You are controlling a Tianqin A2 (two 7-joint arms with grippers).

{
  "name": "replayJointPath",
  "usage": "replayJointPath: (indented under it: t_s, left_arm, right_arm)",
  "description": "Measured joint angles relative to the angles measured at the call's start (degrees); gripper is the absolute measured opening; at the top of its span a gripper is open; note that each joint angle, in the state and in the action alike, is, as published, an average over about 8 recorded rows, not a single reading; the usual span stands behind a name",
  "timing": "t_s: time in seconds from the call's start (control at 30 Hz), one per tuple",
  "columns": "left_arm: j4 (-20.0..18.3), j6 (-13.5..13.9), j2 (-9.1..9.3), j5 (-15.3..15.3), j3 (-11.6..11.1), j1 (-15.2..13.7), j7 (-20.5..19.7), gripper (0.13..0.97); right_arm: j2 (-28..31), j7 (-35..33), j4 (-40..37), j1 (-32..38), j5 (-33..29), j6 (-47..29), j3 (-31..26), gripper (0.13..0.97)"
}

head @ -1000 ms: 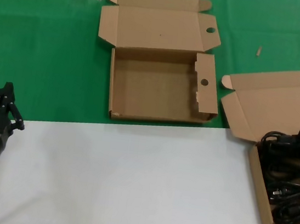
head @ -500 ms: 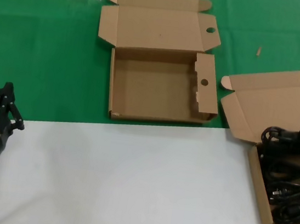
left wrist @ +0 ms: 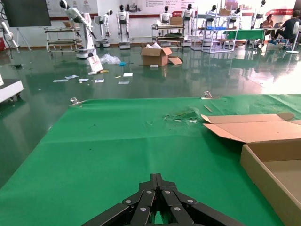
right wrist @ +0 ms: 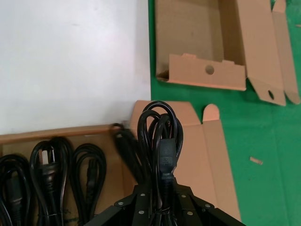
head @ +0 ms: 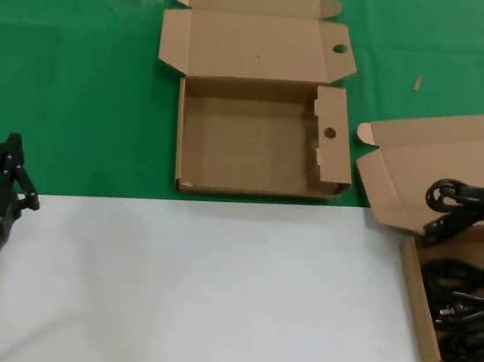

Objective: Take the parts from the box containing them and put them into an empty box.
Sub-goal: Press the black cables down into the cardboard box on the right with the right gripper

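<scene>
My right gripper is shut on a looped black cable bundle and holds it above the box of cables. In the head view the held bundle hangs over that box at the right edge, and the gripper itself is mostly out of frame. Several more black cable bundles lie inside it. The empty box with round holes in its flaps stands open on the green cloth at centre back; it also shows in the right wrist view. My left gripper is shut and parked at the near left.
A green cloth covers the far half of the table and a white surface the near half. The cable box's plain lid lies open behind it. The empty box's lid lies flat beyond it.
My right gripper has lifted one cable bundle up out of the cable box. The left arm has not moved.
</scene>
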Motion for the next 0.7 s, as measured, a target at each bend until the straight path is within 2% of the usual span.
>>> replayJointPath:
  t_s: [0.37, 0.7]
  left_arm:
    - [0.00, 0.00, 0.00, 0.00, 0.00, 0.00, 0.01, 0.140]
    - [0.00, 0.00, 0.00, -0.01, 0.00, 0.00, 0.02, 0.140]
  right_arm:
    - [1.51, 3.88, 3.31, 2.15, -0.07, -4.64, 0.37, 0.198]
    - [4.38, 5.96, 5.95, -2.08, 2.00, -5.39, 1.71, 0.198]
